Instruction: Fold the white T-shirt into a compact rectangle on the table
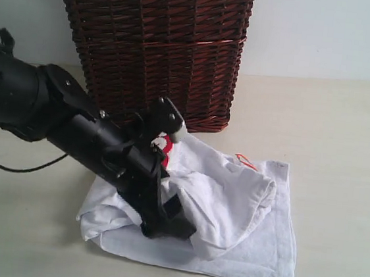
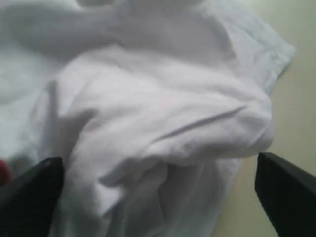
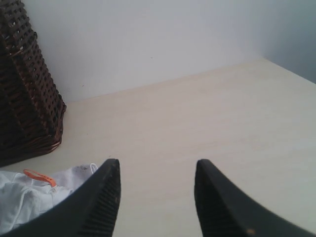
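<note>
Left claw — jaws spread wide, empty — directly over the crumpled white T-shirt, which lies on the worktop before the wicker basket; right claw, parted and empty, farther off.

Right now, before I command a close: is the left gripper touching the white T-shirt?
Not touching. The exterior view shows the left gripper above the bunched folds of the white T-shirt, jaws open.

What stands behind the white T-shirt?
A dark wicker basket stands behind the white T-shirt, on the table. The left arm hides whether they touch.
</note>
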You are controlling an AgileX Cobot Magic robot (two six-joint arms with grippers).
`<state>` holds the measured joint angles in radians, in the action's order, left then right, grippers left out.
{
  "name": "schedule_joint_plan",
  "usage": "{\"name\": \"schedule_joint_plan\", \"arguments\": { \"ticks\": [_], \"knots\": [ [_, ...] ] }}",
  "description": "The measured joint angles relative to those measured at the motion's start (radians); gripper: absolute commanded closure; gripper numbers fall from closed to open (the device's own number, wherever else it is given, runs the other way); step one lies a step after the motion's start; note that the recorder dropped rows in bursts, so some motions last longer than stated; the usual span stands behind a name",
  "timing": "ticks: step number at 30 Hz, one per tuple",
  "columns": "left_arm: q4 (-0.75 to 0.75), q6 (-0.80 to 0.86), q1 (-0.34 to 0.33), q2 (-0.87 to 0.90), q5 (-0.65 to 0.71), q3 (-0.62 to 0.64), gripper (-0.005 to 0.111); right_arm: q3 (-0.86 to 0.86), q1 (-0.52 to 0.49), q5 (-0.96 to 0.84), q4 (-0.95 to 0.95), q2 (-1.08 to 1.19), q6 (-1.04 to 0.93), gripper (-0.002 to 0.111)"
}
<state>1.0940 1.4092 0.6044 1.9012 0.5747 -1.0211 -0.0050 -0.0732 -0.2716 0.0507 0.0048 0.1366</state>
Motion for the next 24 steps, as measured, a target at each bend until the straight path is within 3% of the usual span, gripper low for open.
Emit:
{"name": "schedule_joint_plan", "arguments": {
  "ticks": [8,19,22,24],
  "knots": [
    [-0.004,0.017,0.058,0.031,0.002,0.049,0.002,0.000,0.000,0.000,0.000,0.000,0.000,0.062],
    [-0.008,0.009,0.022,-0.171,0.077,0.053,0.002,0.000,0.000,0.000,0.000,0.000,0.000,0.062],
    [-0.031,-0.061,0.012,-0.193,0.104,0.055,0.003,0.000,0.000,0.000,0.000,0.000,0.000,0.062],
    [-0.086,-0.153,0.002,-0.248,0.038,0.067,0.012,0.000,0.000,0.000,0.000,0.000,0.000,0.062]
  ]
}}
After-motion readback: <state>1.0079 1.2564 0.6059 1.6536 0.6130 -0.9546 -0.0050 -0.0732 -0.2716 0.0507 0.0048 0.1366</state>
